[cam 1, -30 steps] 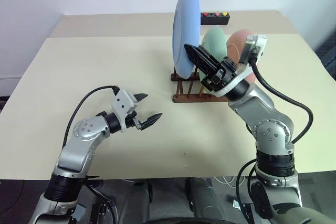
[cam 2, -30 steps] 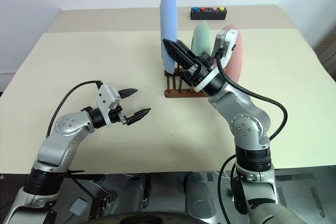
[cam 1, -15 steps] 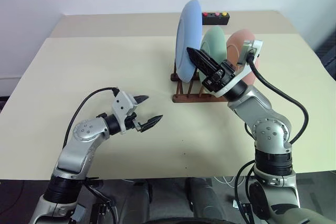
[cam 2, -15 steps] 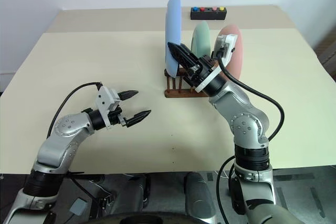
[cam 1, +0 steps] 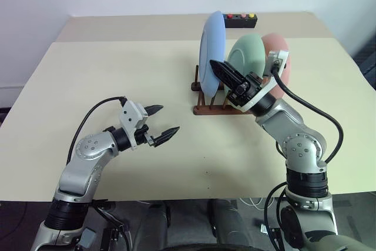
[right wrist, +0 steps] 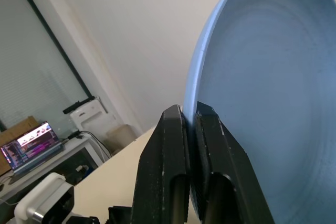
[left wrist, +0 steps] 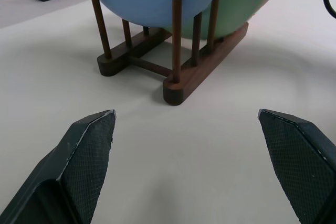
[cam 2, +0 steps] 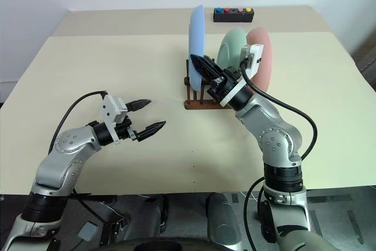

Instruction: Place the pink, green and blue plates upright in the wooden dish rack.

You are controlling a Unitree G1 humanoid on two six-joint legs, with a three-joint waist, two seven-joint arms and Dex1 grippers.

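The wooden dish rack (cam 1: pixel 218 107) stands right of the table's middle. In it the blue plate (cam 1: pixel 209 51), green plate (cam 1: pixel 247 57) and pink plate (cam 1: pixel 276 45) stand upright side by side, the blue one at the left end between the pegs (left wrist: pixel 176 40). My right gripper (cam 1: pixel 215 66) reaches in from the right, shut on the blue plate's (right wrist: pixel 262 77) rim, one finger (right wrist: pixel 168 145) on each face. Low over the table left of the rack, my left gripper (cam 1: pixel 167 119) is open and holds nothing. Its fingertips (left wrist: pixel 100 124) point at the rack (left wrist: pixel 205 72).
A black box with coloured buttons (cam 1: pixel 241 20) lies at the far edge behind the plates. The beige table (cam 1: pixel 117 69) spreads wide to the left and in front of the rack. A black cable (cam 1: pixel 317 113) loops off my right forearm.
My right gripper has come down and slightly to the right with the blue plate, which now sits lower between the rack's pegs. The left gripper has stayed open in about the same place.
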